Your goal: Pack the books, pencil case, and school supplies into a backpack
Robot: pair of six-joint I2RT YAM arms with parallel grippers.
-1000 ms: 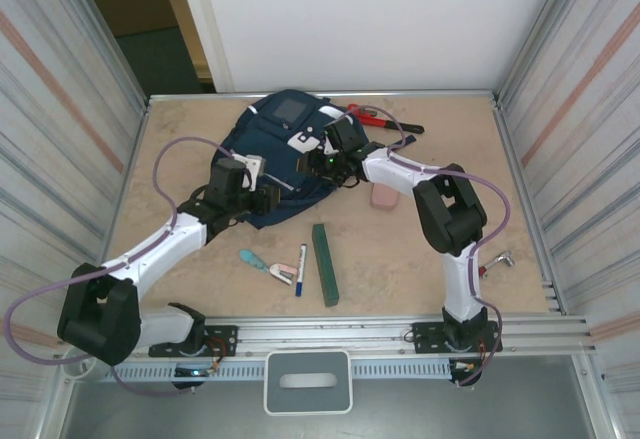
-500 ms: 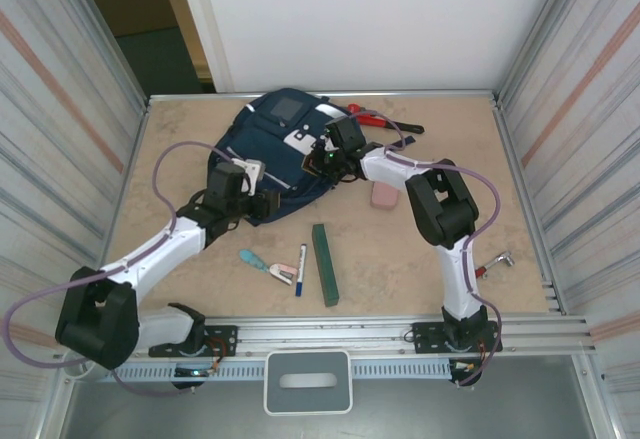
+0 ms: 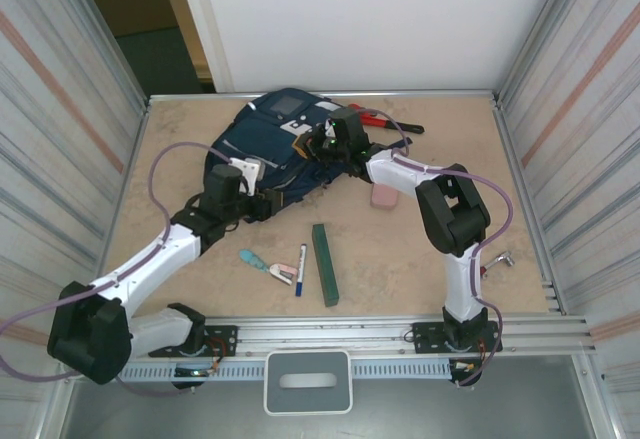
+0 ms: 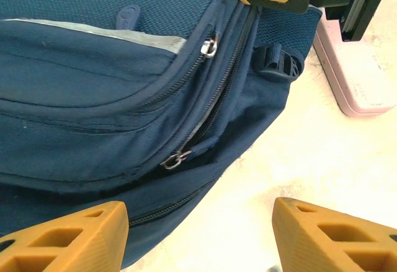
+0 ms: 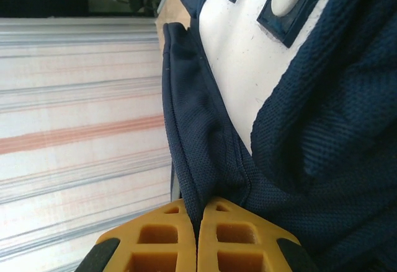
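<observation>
Backpack lies upper centre of the top view, on the counter. Right tool is pinched tight on a fold of its fabric. Left tool stands wide before its zippers.

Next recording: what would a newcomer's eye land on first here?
The navy backpack lying at the far middle of the table draws the eye. The right claw is shut on a fold of its fabric, while the left claw stands open over its near zippered edge. Nearby, a slim green book, a marker pen and a pink pencil case lie unpacked.
</observation>
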